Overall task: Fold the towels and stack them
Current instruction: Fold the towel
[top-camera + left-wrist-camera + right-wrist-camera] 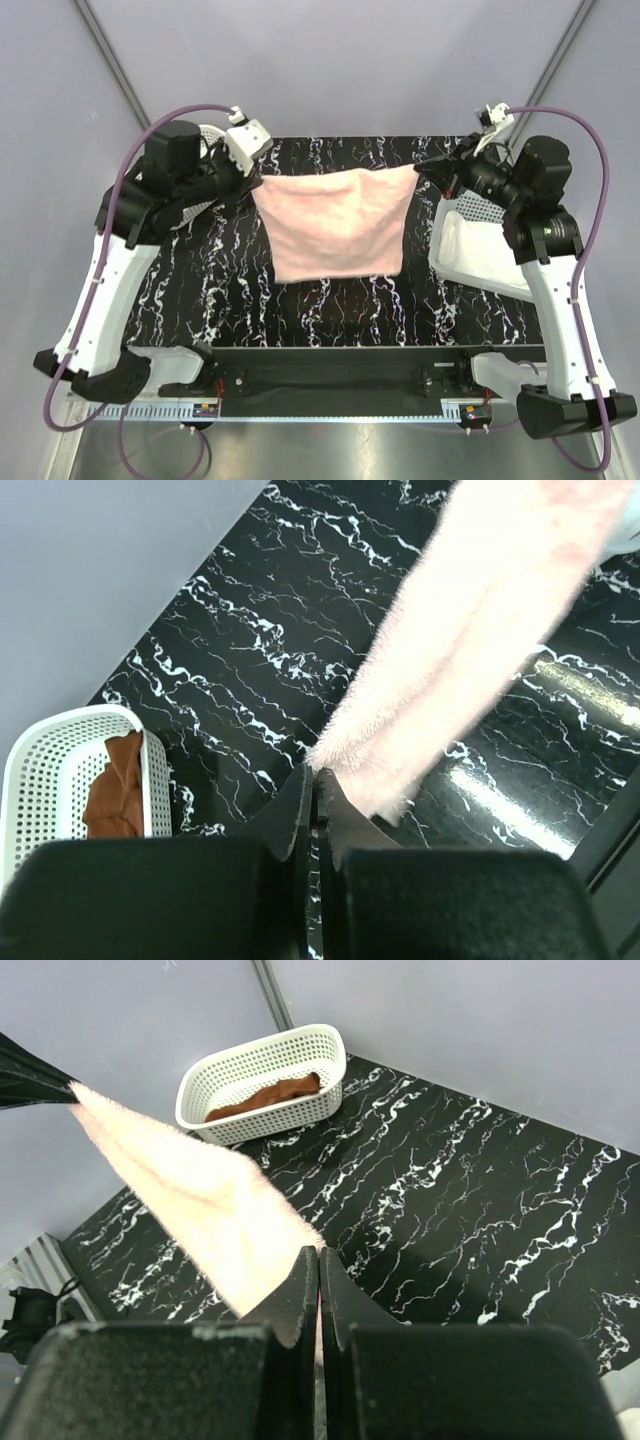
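Note:
A pink towel [335, 225] hangs stretched between my two grippers above the black marble table [230, 300]. My left gripper [256, 180] is shut on its left top corner; in the left wrist view the gripper [316, 775] pinches the fuzzy towel [470, 630]. My right gripper [420, 168] is shut on the right top corner; in the right wrist view the gripper [319, 1253] holds the towel [200, 1210], which runs up to the left gripper at the frame's left edge. The towel's lower edge hangs free above the table.
A white perforated basket [45, 780] with a brown towel [115, 790] stands at the table's back left; it also shows in the right wrist view [265, 1080]. A white tray [480, 250] lies at the right under the right arm.

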